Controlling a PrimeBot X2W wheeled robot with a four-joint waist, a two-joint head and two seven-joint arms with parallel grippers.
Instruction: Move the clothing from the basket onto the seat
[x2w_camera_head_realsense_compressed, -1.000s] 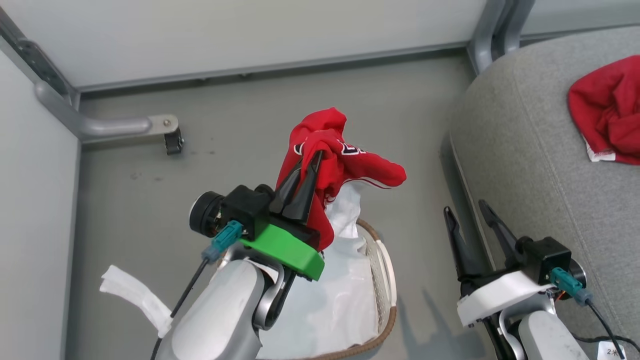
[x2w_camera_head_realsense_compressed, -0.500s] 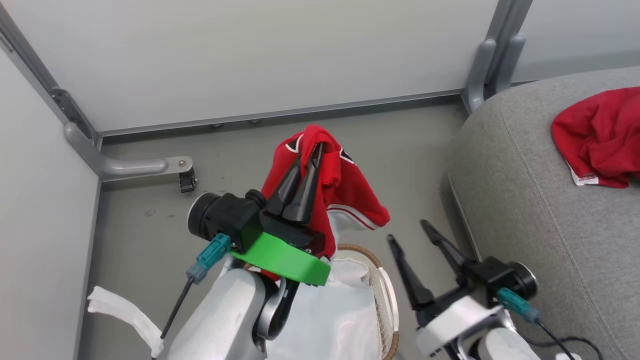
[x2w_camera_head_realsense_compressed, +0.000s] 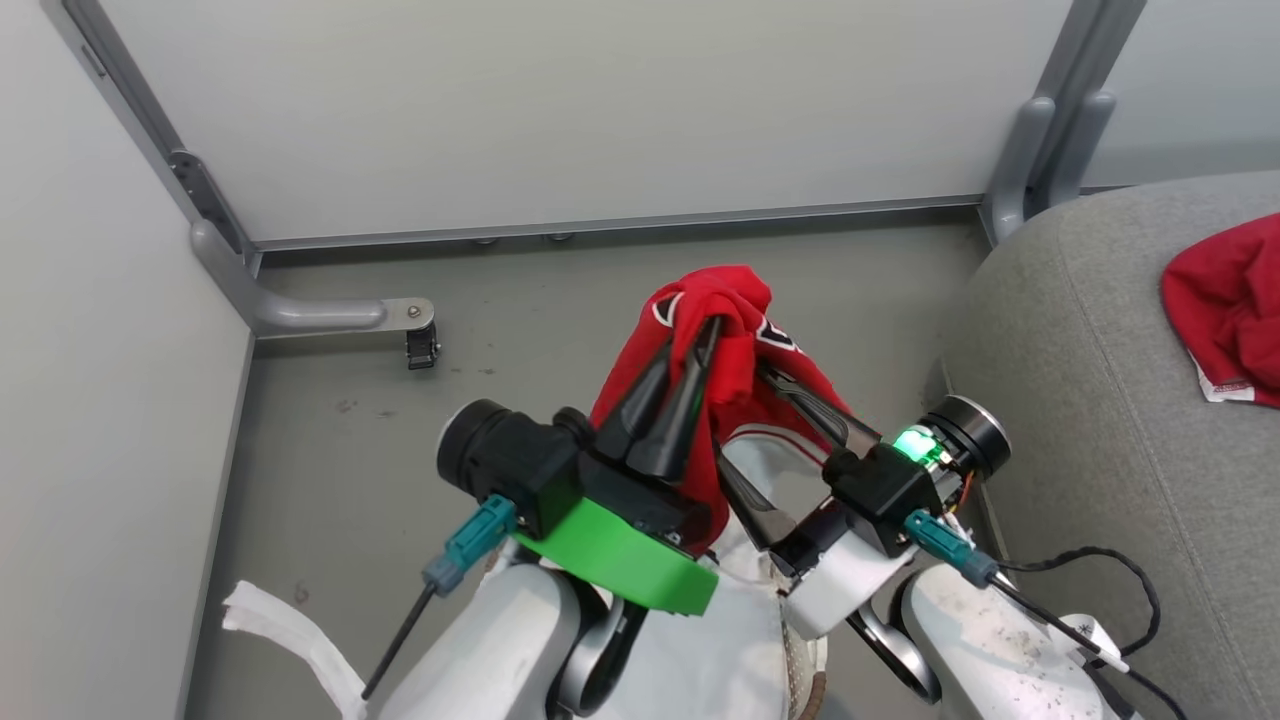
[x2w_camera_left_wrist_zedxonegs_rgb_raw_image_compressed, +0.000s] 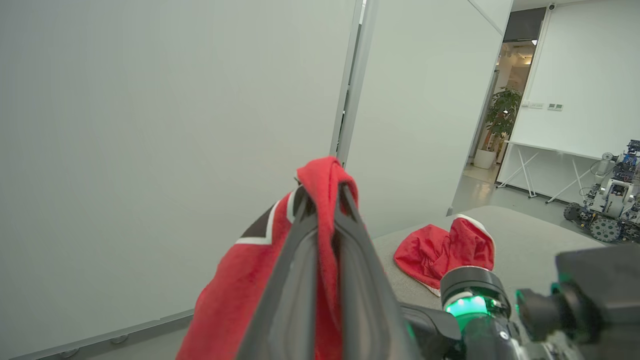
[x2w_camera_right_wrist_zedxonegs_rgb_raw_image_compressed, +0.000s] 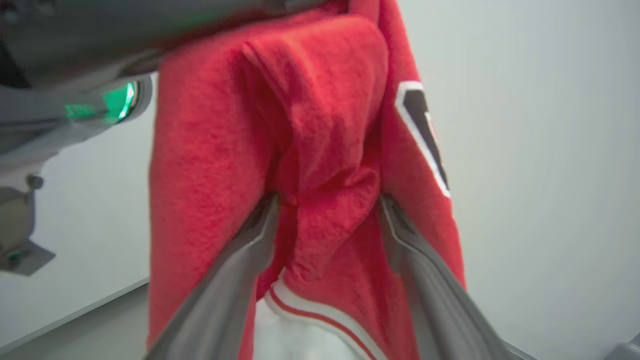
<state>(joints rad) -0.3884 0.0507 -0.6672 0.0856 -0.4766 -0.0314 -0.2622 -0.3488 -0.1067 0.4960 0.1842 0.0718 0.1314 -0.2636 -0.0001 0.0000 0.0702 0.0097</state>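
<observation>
1. The left gripper (x2w_camera_head_realsense_compressed: 705, 328) was shut tight on a red shirt (x2w_camera_head_realsense_compressed: 725, 300). Its two dark fingers pinched a fold at the top of the shirt.
2. The red shirt hung down from that pinch, up in the air above the basket (x2w_camera_head_realsense_compressed: 808, 690). It had a black-and-white patch and a thin red-and-white stripe near its white part.
3. In the left wrist view, the fold stuck up between the tips of the left gripper (x2w_camera_left_wrist_zedxonegs_rgb_raw_image_compressed: 322, 192), and the rest of the shirt (x2w_camera_left_wrist_zedxonegs_rgb_raw_image_compressed: 235, 290) hung down on the left side.
4. The right gripper (x2w_camera_head_realsense_compressed: 740, 415) was open wide. It was close beside the left one, with its fingers pointing into the hanging shirt.
5. In the right wrist view, a bunch of the red shirt (x2w_camera_right_wrist_zedxonegs_rgb_raw_image_compressed: 320, 150) sat between the spread fingers of the right gripper (x2w_camera_right_wrist_zedxonegs_rgb_raw_image_compressed: 328, 200). It was not clear if the fingers touched the cloth.
6. Just a bit of the basket rim showed, low down between the two arms, with its white liner (x2w_camera_head_realsense_compressed: 740, 660) inside.
7. The grey seat (x2w_camera_head_realsense_compressed: 1080, 380) was on the right side. Another red shirt (x2w_camera_head_realsense_compressed: 1225, 300) lay crumpled on top of it, well apart from the grippers.
8. A white strip stuck out from the left arm, above the grey floor (x2w_camera_head_realsense_compressed: 500, 380).
</observation>
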